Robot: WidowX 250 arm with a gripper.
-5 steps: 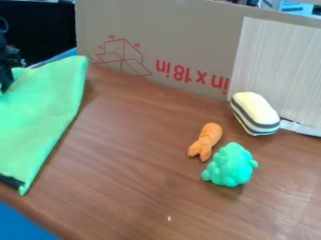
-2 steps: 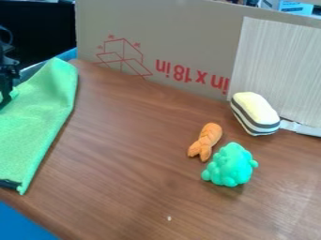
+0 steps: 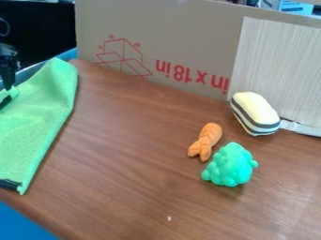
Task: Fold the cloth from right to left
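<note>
Cloth [image 3: 41, 124] lies on the table [image 3: 132, 154] from 8 to 10 o'clock. Gripper [image 3: 7, 88] at 10 o'clock, at the cloth, beside a dark-hemmed part [image 3: 5, 100] near 9. Whether it is spread, pressed together or pinching cloth, we cannot tell. We judge the right side already brought over toward 9 o'clock, so the fold looks largely made. Left to do, as we read it: back off, perhaps flatten. Layer alignment we cannot confirm.
</note>
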